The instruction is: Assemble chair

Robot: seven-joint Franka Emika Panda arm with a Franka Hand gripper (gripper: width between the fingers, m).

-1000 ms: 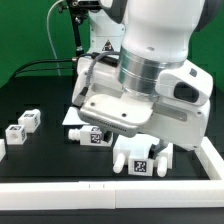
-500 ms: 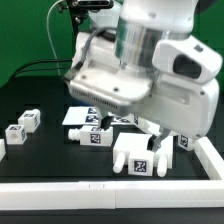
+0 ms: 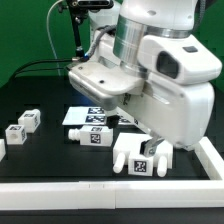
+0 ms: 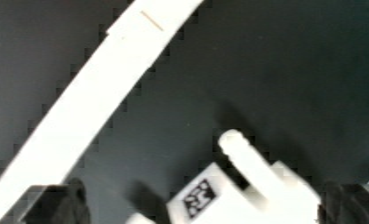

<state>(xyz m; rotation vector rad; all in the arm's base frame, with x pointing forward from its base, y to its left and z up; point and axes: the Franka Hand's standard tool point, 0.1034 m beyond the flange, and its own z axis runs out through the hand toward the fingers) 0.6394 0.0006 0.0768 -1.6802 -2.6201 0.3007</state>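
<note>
Exterior view, listed front to back, every position taken from the pronged chair slab (image 3: 140, 158).

1. Border rail (image 3: 90, 187): plain white, ran along the table (image 3: 40, 165) edge, nearer than the slab. It probably served as a stop to keep parts in.
2. The slab itself: lay flat and free with its tag facing the camera, likely so it could be tracked.
3. Chair bar (image 3: 90, 138): short and tagged, just beyond the slab toward the exterior view's left, not touching it.
4. Chair blocks (image 3: 30, 119): small, well apart from the slab on that same side. Nothing was joined, so assembly seemed barely begun.
5. Marker board (image 3: 85, 117): flat on the table, beyond the bar.
6. Arm (image 3: 170, 70): loomed above and behind the slab.

Wrist view: fingers (image 4: 44, 205) stood fully spread and held nothing. A tagged white part, probably the slab, lay below and between them, untouched. The spread was, by my judgement, meant to straddle it.

Change: against a second before, the arm's hand had lifted and swung, uncovering more of the marker board. All parts lay where they had been, and the fingers were equally wide.
</note>
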